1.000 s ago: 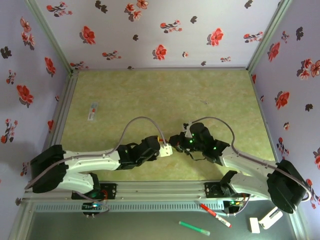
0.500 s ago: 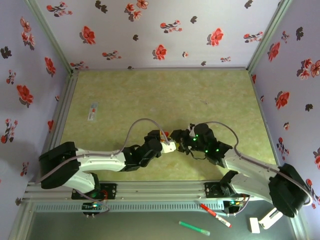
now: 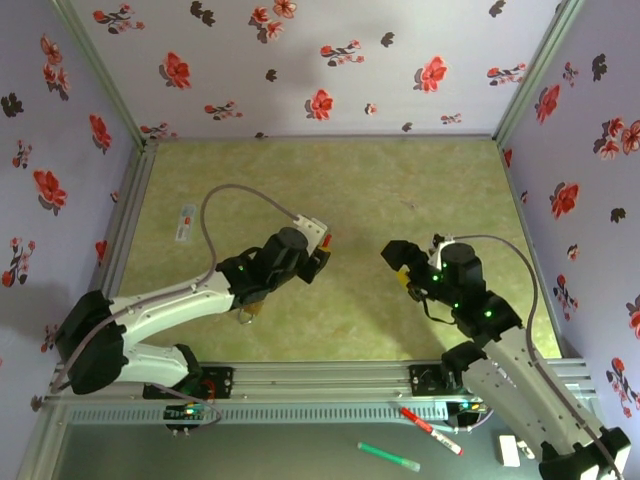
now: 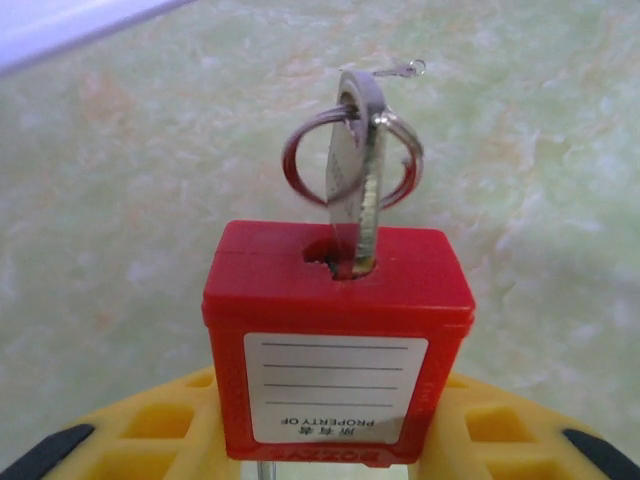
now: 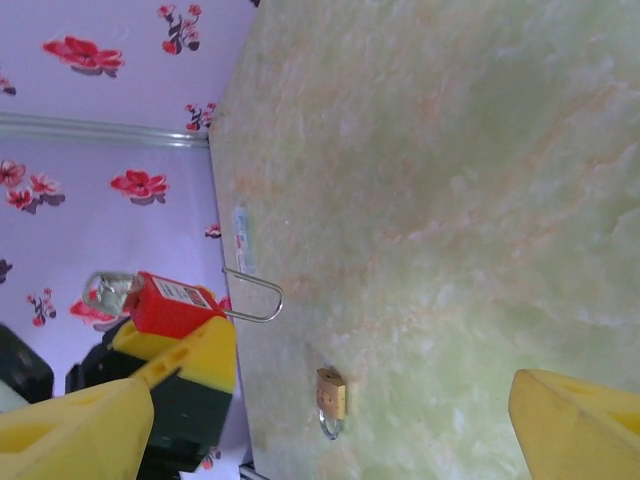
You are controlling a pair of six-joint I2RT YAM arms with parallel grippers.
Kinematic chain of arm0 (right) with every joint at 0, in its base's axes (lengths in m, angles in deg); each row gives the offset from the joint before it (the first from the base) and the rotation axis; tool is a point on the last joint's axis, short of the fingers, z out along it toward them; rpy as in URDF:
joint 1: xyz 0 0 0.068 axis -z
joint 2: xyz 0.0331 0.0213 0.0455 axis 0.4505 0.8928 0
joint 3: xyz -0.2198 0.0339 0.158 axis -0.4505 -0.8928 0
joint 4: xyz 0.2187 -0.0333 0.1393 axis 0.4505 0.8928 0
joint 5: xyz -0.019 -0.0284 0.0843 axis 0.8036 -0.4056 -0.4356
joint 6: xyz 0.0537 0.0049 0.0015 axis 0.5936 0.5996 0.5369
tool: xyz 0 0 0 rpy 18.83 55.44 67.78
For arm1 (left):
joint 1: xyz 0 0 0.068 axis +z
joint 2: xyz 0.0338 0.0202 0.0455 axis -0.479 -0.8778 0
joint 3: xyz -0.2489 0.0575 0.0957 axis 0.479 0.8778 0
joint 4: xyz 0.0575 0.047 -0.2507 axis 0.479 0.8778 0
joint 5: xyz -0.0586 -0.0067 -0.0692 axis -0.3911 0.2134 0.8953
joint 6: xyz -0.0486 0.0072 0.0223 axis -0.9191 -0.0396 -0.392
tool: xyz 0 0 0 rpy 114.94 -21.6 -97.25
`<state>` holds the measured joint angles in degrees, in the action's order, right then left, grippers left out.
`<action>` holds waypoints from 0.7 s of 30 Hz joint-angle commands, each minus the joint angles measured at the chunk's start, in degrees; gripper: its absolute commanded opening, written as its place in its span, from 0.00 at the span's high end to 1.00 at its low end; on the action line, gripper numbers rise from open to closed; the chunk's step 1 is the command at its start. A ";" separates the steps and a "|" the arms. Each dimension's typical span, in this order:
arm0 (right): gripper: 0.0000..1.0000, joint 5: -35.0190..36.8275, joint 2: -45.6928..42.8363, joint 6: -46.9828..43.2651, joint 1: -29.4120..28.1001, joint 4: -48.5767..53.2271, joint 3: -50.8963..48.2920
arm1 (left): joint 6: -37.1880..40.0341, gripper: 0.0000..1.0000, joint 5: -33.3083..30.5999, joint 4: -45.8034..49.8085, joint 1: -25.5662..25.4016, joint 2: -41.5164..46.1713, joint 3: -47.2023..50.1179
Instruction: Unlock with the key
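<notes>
Left wrist, key (image 4: 357, 180) in end effector's (image 4: 335, 445) padlock (image 4: 337, 340)

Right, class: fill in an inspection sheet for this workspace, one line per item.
Surface: green marbled table.
Job's things: key in the keyhole of the red padlock, ring attached.
Clutter: brass padlock and label on table; red marker, green marker beyond near rail.
Grippers: left gripper jaws shut on red padlock; right gripper jaws open, empty.
Cables: grey cable arcs over each arm.
Surroundings: floral walls.
</notes>
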<state>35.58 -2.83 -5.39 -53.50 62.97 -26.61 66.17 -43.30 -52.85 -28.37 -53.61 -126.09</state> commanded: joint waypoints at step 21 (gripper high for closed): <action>0.11 9.71 1.67 -11.54 -14.08 -16.29 -7.91 | -2.50 1.00 1.24 13.32 3.11 -9.10 -11.03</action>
<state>42.56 1.69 -14.68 -67.18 44.18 -34.65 56.79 -38.45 -42.23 -25.99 -59.97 -135.08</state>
